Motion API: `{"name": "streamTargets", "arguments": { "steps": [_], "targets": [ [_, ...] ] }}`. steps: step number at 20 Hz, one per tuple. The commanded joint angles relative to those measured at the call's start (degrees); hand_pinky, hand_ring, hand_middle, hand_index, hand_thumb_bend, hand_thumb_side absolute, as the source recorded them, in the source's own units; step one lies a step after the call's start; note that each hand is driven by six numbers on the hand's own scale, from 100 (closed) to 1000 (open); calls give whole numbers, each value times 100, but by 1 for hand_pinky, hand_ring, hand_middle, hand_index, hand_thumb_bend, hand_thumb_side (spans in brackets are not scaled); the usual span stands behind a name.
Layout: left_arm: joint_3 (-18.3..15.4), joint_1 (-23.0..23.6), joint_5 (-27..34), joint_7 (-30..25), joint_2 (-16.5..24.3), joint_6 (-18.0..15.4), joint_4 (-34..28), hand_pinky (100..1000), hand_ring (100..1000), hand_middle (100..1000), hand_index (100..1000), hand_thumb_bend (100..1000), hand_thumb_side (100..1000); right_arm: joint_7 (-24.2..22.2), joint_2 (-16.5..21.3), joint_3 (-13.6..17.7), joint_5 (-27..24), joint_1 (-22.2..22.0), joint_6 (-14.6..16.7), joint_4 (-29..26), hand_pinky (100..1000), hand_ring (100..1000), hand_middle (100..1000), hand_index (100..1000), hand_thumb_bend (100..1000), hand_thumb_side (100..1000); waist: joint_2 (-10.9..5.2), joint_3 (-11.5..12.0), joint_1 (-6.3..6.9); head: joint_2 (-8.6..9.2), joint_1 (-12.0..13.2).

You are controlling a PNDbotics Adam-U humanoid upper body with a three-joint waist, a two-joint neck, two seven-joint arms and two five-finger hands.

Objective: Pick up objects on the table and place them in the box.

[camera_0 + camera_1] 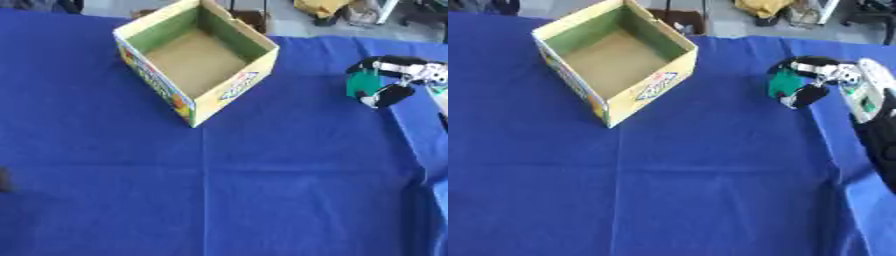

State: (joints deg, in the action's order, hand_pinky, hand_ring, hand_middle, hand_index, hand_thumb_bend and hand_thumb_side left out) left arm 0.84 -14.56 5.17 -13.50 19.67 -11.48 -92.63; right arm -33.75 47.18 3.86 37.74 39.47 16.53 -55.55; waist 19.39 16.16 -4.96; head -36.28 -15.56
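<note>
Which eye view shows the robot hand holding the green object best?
The right eye view: the right robot hand and its forearm show more fully, fingers curled round the green object. The left eye view shows the same grasp, but its right edge cuts off the wrist.

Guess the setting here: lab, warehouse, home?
Probably a lab or workshop test bench: a table draped in blue cloth, one open yellow cardboard box staged on it, and the robot's right hand curled round a green object. Clutter lies beyond.
</note>
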Motion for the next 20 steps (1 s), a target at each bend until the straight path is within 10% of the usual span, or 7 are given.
{"name": "streamTargets", "arguments": {
  "steps": [1, 20],
  "targets": [
    [-21, -20, -15, -22, 93, -7, -116, 624, 547, 548, 667, 341, 1000, -5, 270, 67, -14, 35, -40, -61, 805, 910, 931, 947, 100, 100, -92, -16, 25, -53, -10],
    [-28, -17, -15, -36, 80, -3, -102, 627, 547, 548, 666, 347, 1000, 206, 258, 80, -272, 13, -240, -110, 248, 410, 889, 925, 100, 100, -104, -127, 17, -59, -10]
  ]
}}
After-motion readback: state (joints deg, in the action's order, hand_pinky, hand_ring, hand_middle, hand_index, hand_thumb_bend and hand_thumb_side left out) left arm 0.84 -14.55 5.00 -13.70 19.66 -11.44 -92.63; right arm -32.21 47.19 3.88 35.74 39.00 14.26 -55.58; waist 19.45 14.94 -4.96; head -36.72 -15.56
